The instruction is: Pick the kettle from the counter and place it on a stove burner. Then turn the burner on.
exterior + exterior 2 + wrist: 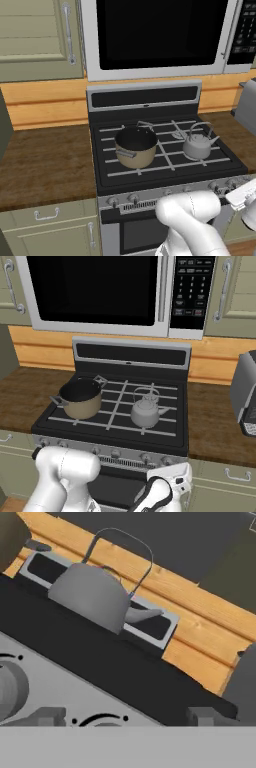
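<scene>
- kettle (198,145): upright on the right-hand stove burner (181,134) grate, spout pointing right, well in from the cooktop's front edge; wire handle arched above.
- saucepan (135,146): on the left grate, a bare grate strip between it and the kettle.
- gripper (125,717): low before the stove's silver knob panel (55,684), fingers (48,716) spread wide, holding nothing.
- counter (45,162): brown surface left of the stove.
- coffee machine: on the counter right of the stove, apart from the cooktop edge.
</scene>
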